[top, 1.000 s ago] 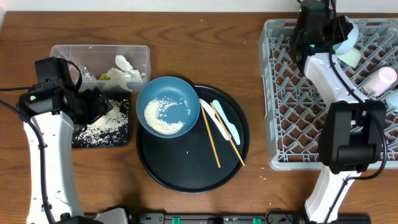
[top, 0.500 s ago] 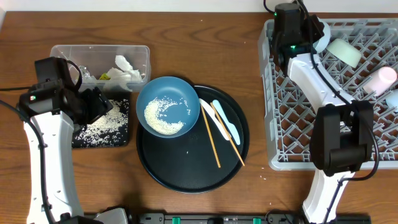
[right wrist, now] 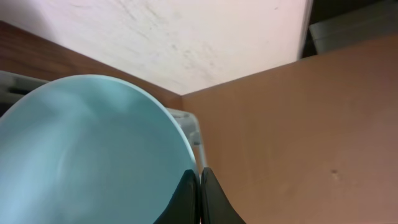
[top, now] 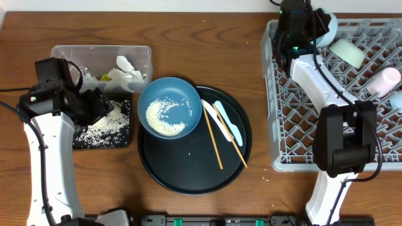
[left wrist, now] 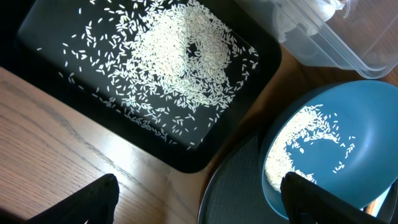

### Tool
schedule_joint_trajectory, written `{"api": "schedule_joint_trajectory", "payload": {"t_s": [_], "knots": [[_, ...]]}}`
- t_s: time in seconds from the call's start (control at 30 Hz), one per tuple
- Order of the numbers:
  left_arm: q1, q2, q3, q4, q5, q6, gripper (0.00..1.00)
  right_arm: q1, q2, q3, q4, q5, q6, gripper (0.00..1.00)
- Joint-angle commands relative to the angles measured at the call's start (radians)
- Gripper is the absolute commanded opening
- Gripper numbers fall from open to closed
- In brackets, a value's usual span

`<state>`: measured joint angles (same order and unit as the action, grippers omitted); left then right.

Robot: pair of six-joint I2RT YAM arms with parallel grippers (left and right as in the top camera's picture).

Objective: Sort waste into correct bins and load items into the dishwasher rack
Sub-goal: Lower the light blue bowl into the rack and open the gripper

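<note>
1. Teal plastic fills the lower left of my right wrist view. The teal bowl (right wrist: 93, 155) is clamped by its rim in my right pincer (right wrist: 199, 186), fingers pressed together on the thin wall.
2. From overhead, that pincer hangs over the far left corner of the rack (top: 271, 94). The bowl is on the side toward the rack's middle.
3. The coming move turns on this: free peg rows lie below the bowl and toward the rack's near edge. A pale green cup (top: 347, 53) already lies along the far edge, just to the right. I judge the bowl should go down on edge between rows, kept off that cup.
4. My left pincer (left wrist: 198, 180) stands apart and holds nothing. It hovers over the black tray (left wrist: 37, 37), where rice (left wrist: 180, 56) lies scattered. The tub (top: 63, 53) sits just beyond, at the bench's far left.
5. The blue bowl (top: 179, 91), rice in it, rests on the far left edge of the round tray (top: 188, 169), just right of my left pincer. My left arm is much the nearer; the right is well apart from it.
6. Chopsticks (top: 212, 138) and spoons (top: 227, 122) lie on the round tray's right half. Their long axes run far to near, slanting right.
</note>
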<state>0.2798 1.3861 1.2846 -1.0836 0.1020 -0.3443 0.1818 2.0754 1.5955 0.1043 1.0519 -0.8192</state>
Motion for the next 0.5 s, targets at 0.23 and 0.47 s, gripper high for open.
{"api": "schedule_joint_trajectory", "payload": {"t_s": [0.23, 0.47], "knots": [[0.003, 0.006, -0.011, 0.0, 0.002, -0.01, 0.85, -0.011, 0.016, -0.005, -0.072, 0.058, -0.08, 0.01], [0.003, 0.006, -0.011, 0.0, 0.002, -0.01, 0.85, -0.011, 0.018, -0.006, -0.159, 0.035, -0.011, 0.01]]}}
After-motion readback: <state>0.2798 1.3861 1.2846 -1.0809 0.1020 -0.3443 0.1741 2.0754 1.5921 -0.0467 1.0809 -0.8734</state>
